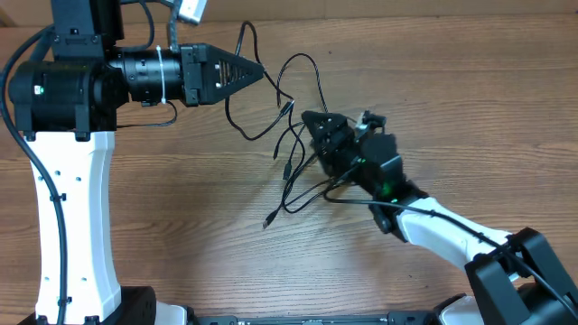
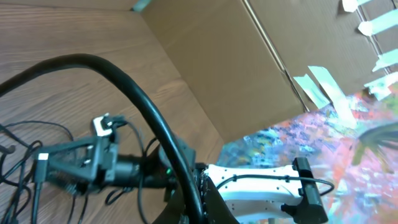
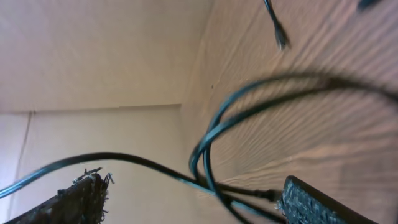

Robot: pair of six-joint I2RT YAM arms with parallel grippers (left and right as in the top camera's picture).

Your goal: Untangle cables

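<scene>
From overhead, the cables hang above the surface just beside the spread right tool. Beyond them the clenched left tool seems to pinch one strand. The left wrist view adds little. From the right wrist, strands cross between the right tool's parted fingers, so it should close on a single strand and draw gently.

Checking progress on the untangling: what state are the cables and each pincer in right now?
cables: tangled, strands hanging in a loose tangle above the table
left pincer: shut, tip beside a cable loop; whether it grips one cannot be told
right pincer: open, cable strands running through its gap
</scene>
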